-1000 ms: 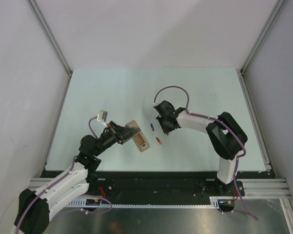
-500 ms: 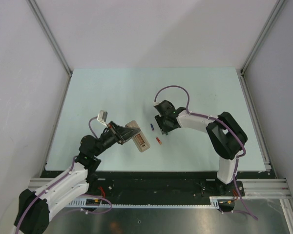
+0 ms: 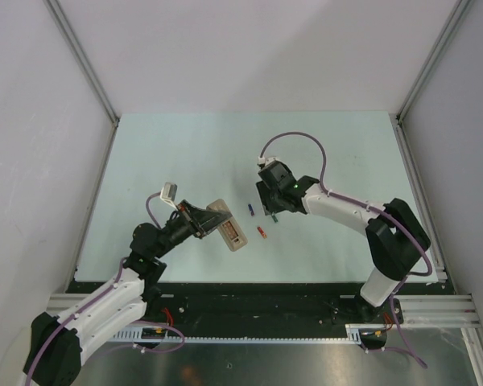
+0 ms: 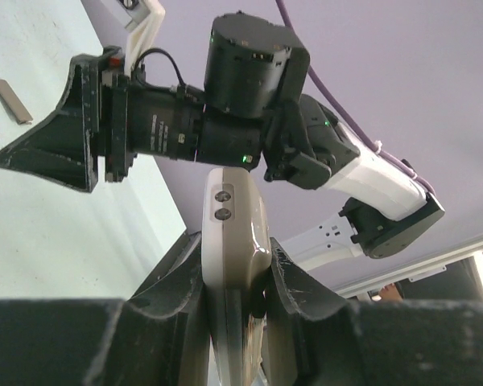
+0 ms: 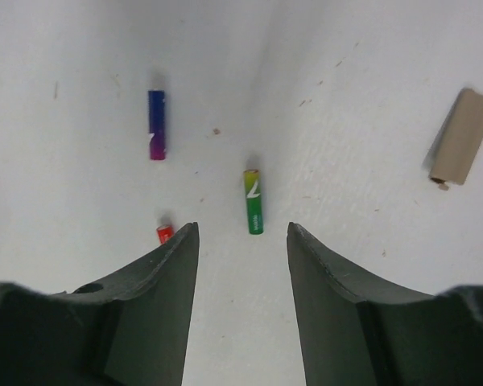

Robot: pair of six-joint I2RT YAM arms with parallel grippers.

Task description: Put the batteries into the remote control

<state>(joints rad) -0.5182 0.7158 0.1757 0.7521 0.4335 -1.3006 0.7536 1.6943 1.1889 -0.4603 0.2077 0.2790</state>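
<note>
Right tool [image 5: 241, 233] has sprung apart, green battery [image 5: 253, 203] lying below; left tool [image 4: 233, 256] clamps remote control [image 4: 232, 217].

We see the whole table [image 3: 185, 153] from high above and behind the arm bases, looking steeply down, far enough back to take in both arms. Our left wrist camera sits close behind the left hand [image 4: 233, 245], well above the table and tilted upward along the remote control [image 4: 235, 213] towards the right arm [image 4: 370, 173]; both also show from the top. Our right wrist camera hangs close over the table, facing straight down between the fingers of the right hand [image 5: 241, 232] onto the blue battery [image 5: 156, 125], green battery [image 5: 253, 203] and red battery [image 5: 165, 234], a patch the top view shares.
</note>
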